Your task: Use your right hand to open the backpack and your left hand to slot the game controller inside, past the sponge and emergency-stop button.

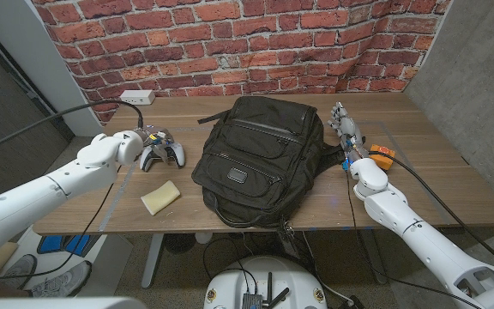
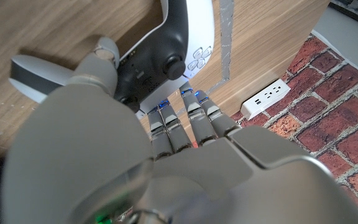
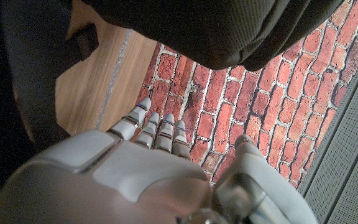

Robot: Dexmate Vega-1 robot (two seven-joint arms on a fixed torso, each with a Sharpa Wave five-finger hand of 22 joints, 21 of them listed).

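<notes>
One backpack [image 1: 260, 161]: black, mid-surface.
One game controller [image 1: 162, 152]: left of backpack, under left robot hand [image 1: 132, 145]; grasp unclear.
One sponge [image 1: 159, 198]: left of backpack.
Right robot hand [image 1: 345, 126]: beside backpack, fingers extended, empty.

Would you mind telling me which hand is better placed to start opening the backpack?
The right hand: it stands open beside the backpack near its top corner. The left hand is across the table at the game controller.

Even, moderately bright overhead light falling across head view; counter [image 1: 436, 176] showing soft glare streaks. Backpack [image 1: 260, 159] reading very dark, fabric detail sinking into shadow. Left hand [image 2: 135, 168] blurring close to lens in left wrist view, controller [image 2: 160, 50] staying sharp. Right wrist view dimming heavily under backpack, hand soft-focused.
</notes>
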